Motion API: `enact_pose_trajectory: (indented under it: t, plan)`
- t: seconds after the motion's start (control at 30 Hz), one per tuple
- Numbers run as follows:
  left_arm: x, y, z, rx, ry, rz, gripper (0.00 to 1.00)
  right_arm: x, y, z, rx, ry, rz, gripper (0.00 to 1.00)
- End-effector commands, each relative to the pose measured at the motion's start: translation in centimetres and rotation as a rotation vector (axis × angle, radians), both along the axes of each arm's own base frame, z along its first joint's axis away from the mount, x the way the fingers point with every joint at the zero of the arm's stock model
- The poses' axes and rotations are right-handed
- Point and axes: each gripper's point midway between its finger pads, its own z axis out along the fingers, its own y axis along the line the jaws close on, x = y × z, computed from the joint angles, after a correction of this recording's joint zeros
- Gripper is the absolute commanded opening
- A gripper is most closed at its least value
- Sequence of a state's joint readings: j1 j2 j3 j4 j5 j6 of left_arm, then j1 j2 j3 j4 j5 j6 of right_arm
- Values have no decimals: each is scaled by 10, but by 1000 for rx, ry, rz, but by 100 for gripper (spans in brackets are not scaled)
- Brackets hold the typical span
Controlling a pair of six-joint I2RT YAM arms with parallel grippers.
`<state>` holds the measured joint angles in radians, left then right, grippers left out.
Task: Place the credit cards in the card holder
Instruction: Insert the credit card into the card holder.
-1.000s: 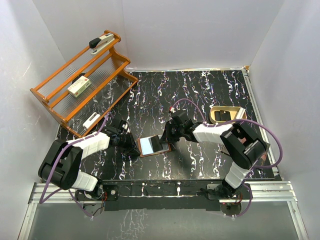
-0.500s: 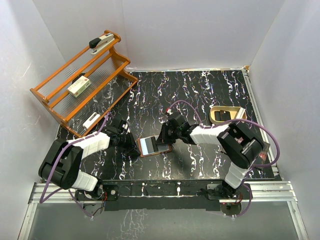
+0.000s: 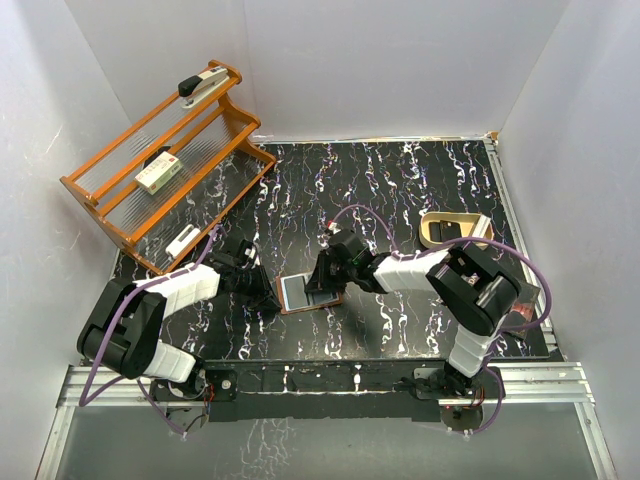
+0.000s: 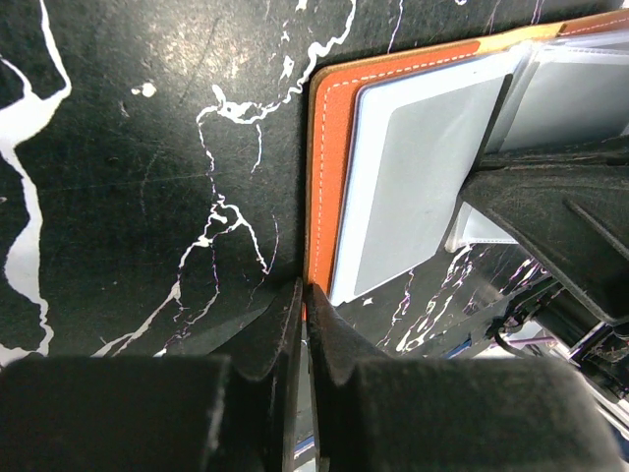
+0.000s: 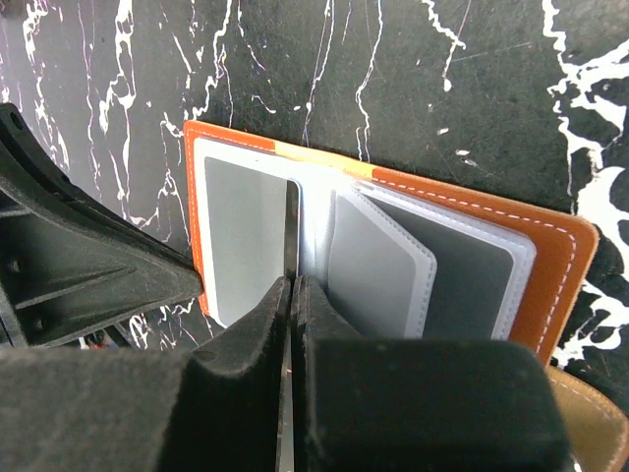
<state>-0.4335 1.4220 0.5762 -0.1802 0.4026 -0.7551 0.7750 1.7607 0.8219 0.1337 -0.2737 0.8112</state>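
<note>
The card holder point(image 3: 298, 295) lies open on the black marbled table, orange-brown outside with clear pockets point(image 5: 378, 270) fanned up inside. My left gripper point(image 3: 272, 296) is shut on its left leather edge point(image 4: 329, 157), and the jaws point(image 4: 306, 295) meet on that rim. My right gripper point(image 3: 318, 283) is over the holder's middle, shut on a thin credit card point(image 5: 292, 231) seen edge-on. The card stands upright between the left pocket and the fanned pockets, just ahead of the right gripper point(image 5: 293, 285). Grey flat shapes show inside the pockets.
An orange wire rack point(image 3: 165, 170) stands at the back left with a stapler point(image 3: 203, 82), a white-and-green box point(image 3: 158, 174) and a small white item point(image 3: 182, 241). A tan curved object point(image 3: 455, 230) sits at the right, behind the right arm.
My right gripper has moved left and further over the open holder, covering more of its pale inside. The left gripper and the holder have stayed put.
</note>
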Motion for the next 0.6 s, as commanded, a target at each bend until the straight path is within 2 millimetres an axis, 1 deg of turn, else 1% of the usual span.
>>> enact_pose_trajectory:
  t: [0.0,0.2,0.33,0.37,0.4,0.47,0.57]
  plan:
    - [-3,5,0,30,12,-10,4,-10,6,-5,-21,17,5,0]
    - [-3,7,5,37,2,-13,4,-19,9,-9,-31,39,-31,0]
    - [-4,9,6,45,-3,-13,4,-21,10,-5,-32,30,-52,0]
    - [-4,9,6,46,-1,-14,4,-21,10,-6,-37,31,-58,1]
    - [-5,9,6,47,-1,-13,5,-19,10,4,-21,13,-66,4]
    - [-5,9,6,48,-1,-12,5,-19,7,8,-29,6,-81,11]
    - [-5,10,8,52,0,-6,8,-19,0,12,-51,-6,-91,18]
